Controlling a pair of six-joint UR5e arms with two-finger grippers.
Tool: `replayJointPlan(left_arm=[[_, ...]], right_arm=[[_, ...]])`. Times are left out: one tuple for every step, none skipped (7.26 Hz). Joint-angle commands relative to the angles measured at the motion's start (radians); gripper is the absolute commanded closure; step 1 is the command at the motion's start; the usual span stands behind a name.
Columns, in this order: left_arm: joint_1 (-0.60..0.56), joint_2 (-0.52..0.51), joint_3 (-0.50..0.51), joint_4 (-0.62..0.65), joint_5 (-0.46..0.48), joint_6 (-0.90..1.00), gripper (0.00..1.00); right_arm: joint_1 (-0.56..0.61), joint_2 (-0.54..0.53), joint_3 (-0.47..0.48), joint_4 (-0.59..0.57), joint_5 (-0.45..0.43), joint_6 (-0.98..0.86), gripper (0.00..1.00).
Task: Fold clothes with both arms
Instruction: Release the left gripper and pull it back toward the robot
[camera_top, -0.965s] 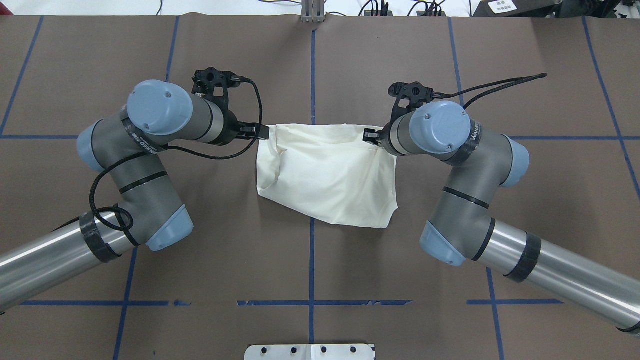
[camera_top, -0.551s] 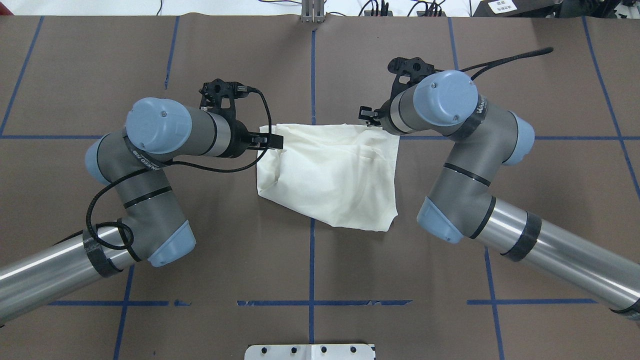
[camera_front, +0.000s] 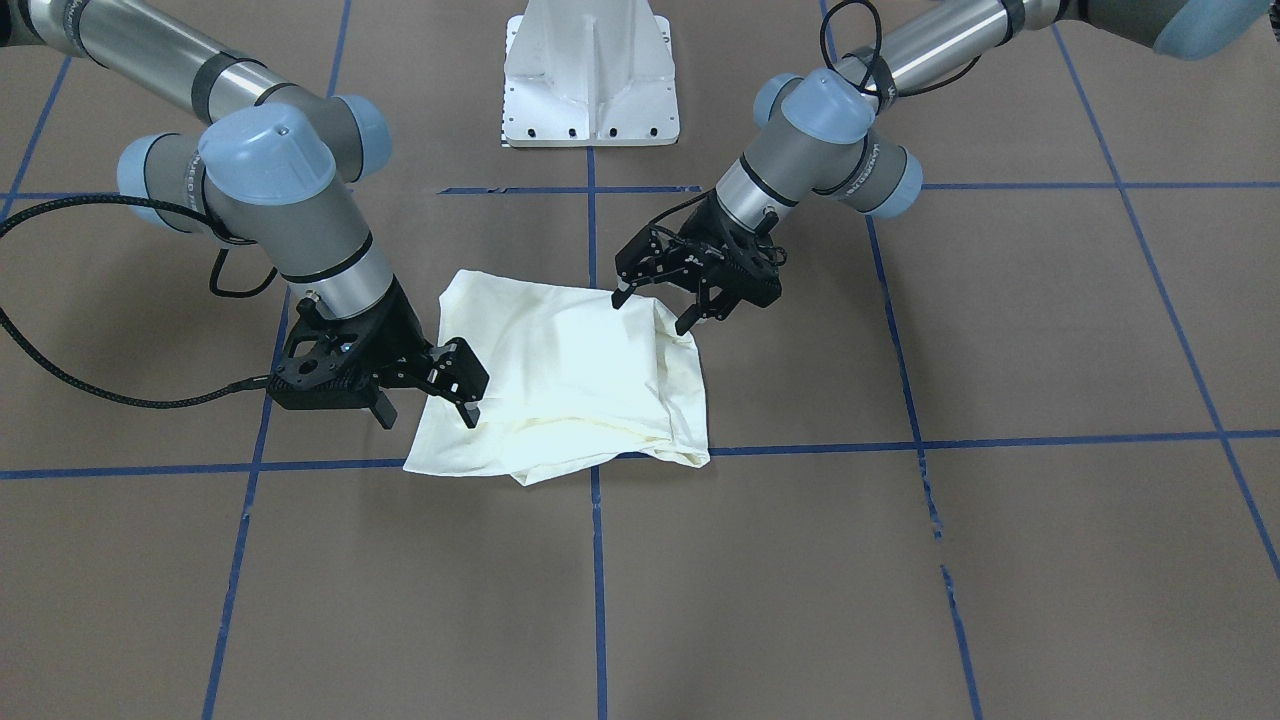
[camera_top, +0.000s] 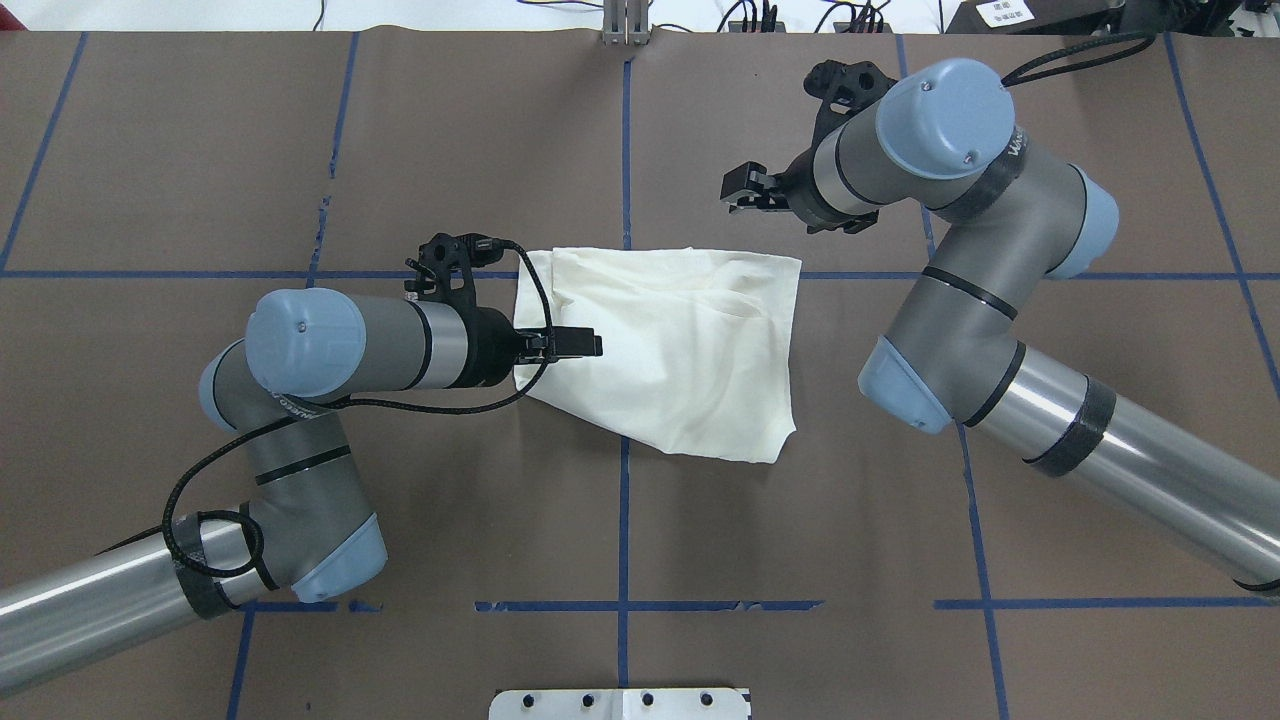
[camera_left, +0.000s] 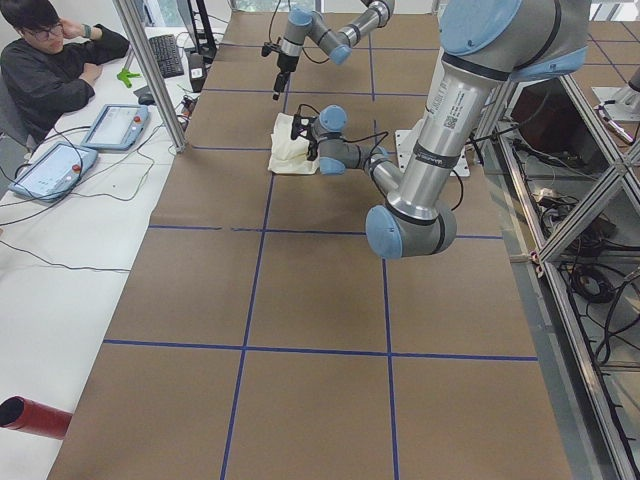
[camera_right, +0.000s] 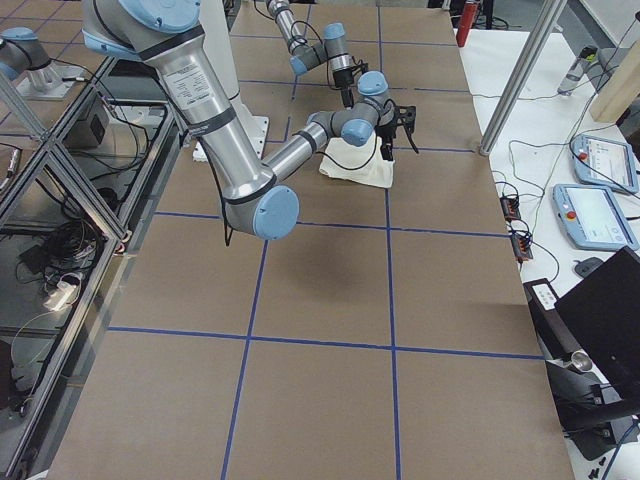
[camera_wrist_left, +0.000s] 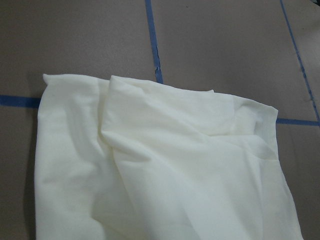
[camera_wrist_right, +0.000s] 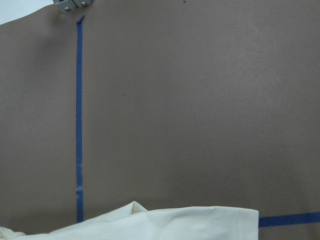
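The cream shirt (camera_top: 680, 340) lies folded on the brown table, plain side up; no print shows. It also shows in the front view (camera_front: 570, 380) and in both wrist views (camera_wrist_left: 165, 165) (camera_wrist_right: 175, 225). My left gripper (camera_top: 590, 345) hangs open just above the shirt's left part, holding nothing; the front view (camera_front: 652, 310) shows its fingers spread. My right gripper (camera_top: 738, 190) is open and empty, raised off the cloth by the shirt's far right corner; the front view (camera_front: 428, 412) shows it too.
The white pedestal base (camera_front: 590, 80) stands at the robot's edge of the table. Blue tape lines (camera_top: 624, 150) cross the brown cover. An operator (camera_left: 50, 60) sits at a side desk with tablets (camera_left: 110, 125). A red cylinder (camera_left: 30, 415) lies there too.
Both grippers have left the shirt's far corners. The left one moved toward the robot and over the cloth. The right one rose and moved away; the far edge dropped flat.
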Motion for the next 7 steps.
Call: replayJointPlan(left_arm=[[0.027, 0.001, 0.065, -0.143, 0.076, -0.005, 0.0], [0.035, -0.002, 0.078, -0.16, 0.082, -0.004, 0.0], [0.035, -0.003, 0.079, -0.163, 0.082, -0.002, 0.0], [0.035, -0.005, 0.081, -0.162, 0.082, -0.001, 0.0], [0.047, -0.008, 0.085, -0.165, 0.082, -0.001, 0.0], [0.076, -0.002, 0.087, -0.168, 0.084, -0.001, 0.0], [0.092, 0.001, 0.093, -0.189, 0.082, 0.002, 0.0]], right_arm=[[0.004, -0.004, 0.004, 0.001, 0.001, 0.0, 0.0], [0.005, -0.004, 0.004, 0.001, 0.001, 0.0, 0.0], [0.005, -0.004, 0.004, 0.001, 0.001, 0.0, 0.0], [0.005, -0.005, 0.004, 0.001, 0.001, 0.0, 0.0], [0.005, -0.007, 0.004, 0.001, 0.0, 0.0, 0.0], [0.005, -0.01, 0.004, 0.001, 0.0, -0.002, 0.0], [0.005, -0.01, 0.004, 0.001, 0.0, 0.0, 0.0]])
